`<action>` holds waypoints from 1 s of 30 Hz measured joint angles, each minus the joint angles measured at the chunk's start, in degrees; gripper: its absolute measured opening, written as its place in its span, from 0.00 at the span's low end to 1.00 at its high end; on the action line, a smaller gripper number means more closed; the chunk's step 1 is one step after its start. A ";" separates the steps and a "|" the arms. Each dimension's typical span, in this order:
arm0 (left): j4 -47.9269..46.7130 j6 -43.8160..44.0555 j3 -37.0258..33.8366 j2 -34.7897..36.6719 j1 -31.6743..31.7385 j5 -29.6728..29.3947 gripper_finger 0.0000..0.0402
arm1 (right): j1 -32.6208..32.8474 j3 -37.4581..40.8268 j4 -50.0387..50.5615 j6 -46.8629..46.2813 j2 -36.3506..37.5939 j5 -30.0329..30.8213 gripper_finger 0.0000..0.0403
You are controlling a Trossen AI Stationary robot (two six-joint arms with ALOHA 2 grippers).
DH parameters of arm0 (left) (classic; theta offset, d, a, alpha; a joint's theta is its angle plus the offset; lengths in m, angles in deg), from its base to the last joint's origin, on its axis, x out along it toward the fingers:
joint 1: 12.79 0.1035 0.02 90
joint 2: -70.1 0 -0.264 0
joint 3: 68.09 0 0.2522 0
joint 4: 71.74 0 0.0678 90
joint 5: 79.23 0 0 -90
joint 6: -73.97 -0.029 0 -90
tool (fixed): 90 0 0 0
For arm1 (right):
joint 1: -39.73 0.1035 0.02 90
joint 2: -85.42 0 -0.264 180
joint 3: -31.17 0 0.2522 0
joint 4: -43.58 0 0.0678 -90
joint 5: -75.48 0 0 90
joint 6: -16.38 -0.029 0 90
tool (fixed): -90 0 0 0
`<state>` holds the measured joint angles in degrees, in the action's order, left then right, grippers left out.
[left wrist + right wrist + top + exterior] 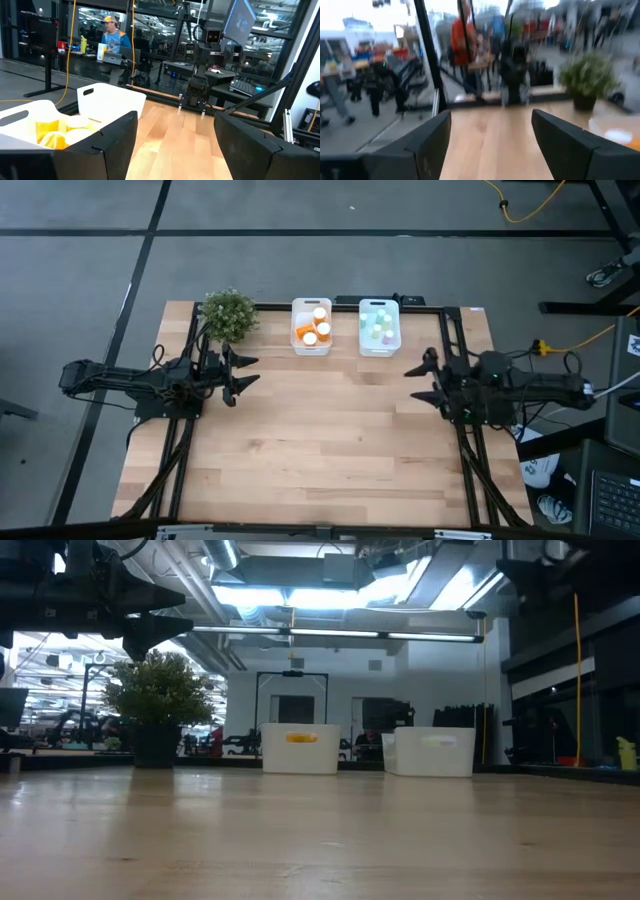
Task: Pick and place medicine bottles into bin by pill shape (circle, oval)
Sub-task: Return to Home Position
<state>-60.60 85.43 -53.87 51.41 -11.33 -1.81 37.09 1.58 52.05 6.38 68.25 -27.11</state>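
Overhead and table-level views of a wooden table (330, 450) at what looks like the close of a pill-bottle sorting job. Nearest the viewer, the front half of the table holds no bottles. Midway across, two dark arms reach in from opposite sides at about the same depth. The left gripper (240, 372) hovers near the table's left side, just in front of a potted plant (228, 315), its fingers spread apart with nothing between them. The right gripper (422, 370) hovers near the right side, fingers likewise spread and empty. Along the far edge stand the one plant and two white bins, side by side and close but not touching. The left white bin (311, 351) holds the orange medicine bottles (318, 330) in a heap; three white caps can be counted from above, and a fourth bottle may lie hidden among them. The right white bin (380, 352) holds the pale medicine bottles (378, 326) with green and pink caps, roughly five, too small to count surely. Beyond the table a person (111, 35) is at a desk in the room. Sorting appears finished, and the step in hand is taking both arms to rest; the next move calls only for settling each arm on its own side, clear of bins and plant, with nothing to grasp
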 joint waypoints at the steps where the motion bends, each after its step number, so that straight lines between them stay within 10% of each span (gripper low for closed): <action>1: 0.00 -0.01 0.00 0.01 0.00 0.00 0.64 | 0.24 1.54 -0.93 0.37 2.74 0.88 0.69; 7: 0.00 -0.02 0.01 -0.01 -0.01 0.00 0.64 | 1.09 7.86 -1.24 3.29 16.97 2.04 0.69; 30: -0.02 0.00 -0.01 -0.05 0.01 0.00 0.64 | 1.20 15.44 2.08 7.35 16.20 -0.56 0.69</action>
<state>-60.62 85.43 -53.88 51.36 -11.32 -1.81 38.30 17.02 54.12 13.73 84.45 -27.67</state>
